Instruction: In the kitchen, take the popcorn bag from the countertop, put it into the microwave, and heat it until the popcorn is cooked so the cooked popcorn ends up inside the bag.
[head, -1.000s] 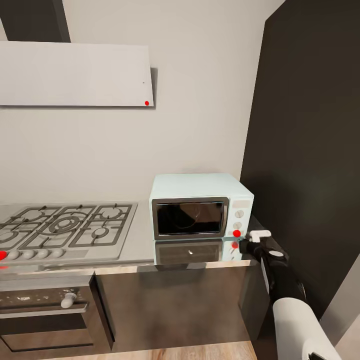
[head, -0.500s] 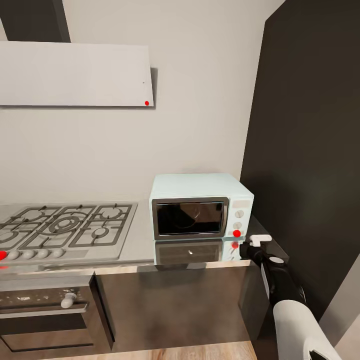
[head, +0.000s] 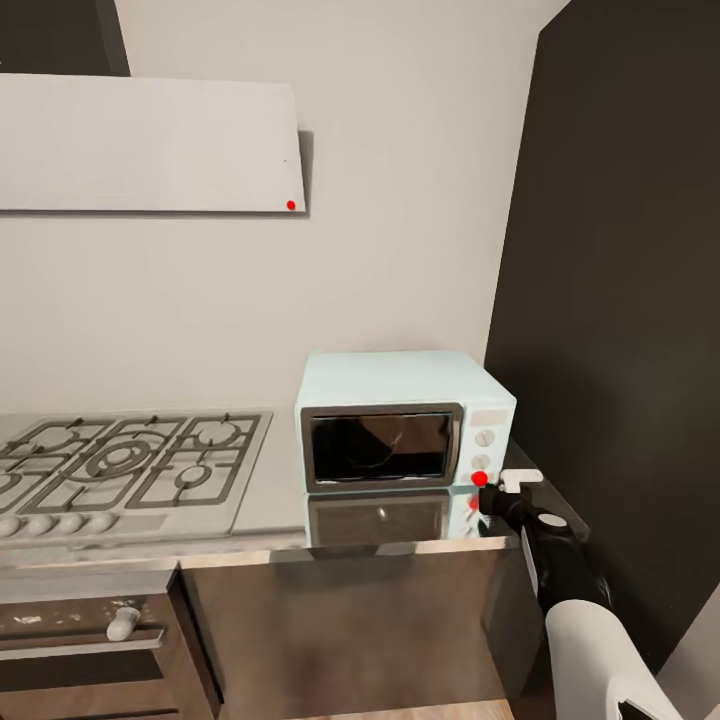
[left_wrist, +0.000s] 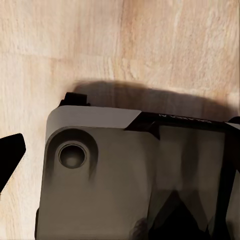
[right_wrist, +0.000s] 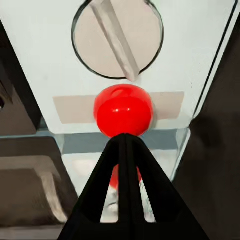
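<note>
We are in the kitchen, with pale grey walls, a tall dark cabinet (head: 620, 300) on the right and a grey worktop (head: 270, 490) running along the wall.

Our right end effector (head: 497, 492) is at the front right corner of the worktop. Its two fingers (right_wrist: 125, 165) are pressed together into one point, with nothing between them. In the right wrist view that point sits right at the red dot (right_wrist: 123, 110) on the white panel of the microwave (head: 400, 420). We cannot tell if it touches the dot. Just beyond the dot is a round knob (right_wrist: 118, 37) with a bar across it.

The microwave is small, boxy and pale blue. It stands on the worktop, close to the dark cabinet. Its dark glass door (head: 380, 445) is shut. Through the glass we see something brownish, but we cannot tell what it is. The shiny worktop in front shows the microwave's reflection.

Next to the microwave, further along the worktop, is the gas hob (head: 130, 465) with its black grates and a row of pale knobs. Above the hob hangs a white hood (head: 150, 145) with a tiny red light at its corner. Under the worktop are dark cabinet doors (head: 340, 630), and below the hob is the oven (head: 90, 650) with a white knob.

The left wrist view looks down on a light wooden floor (left_wrist: 100, 50) and a grey and black part of our own body (left_wrist: 130, 175). At the edge is one black tip, so we cannot tell how the left end effector stands.
</note>
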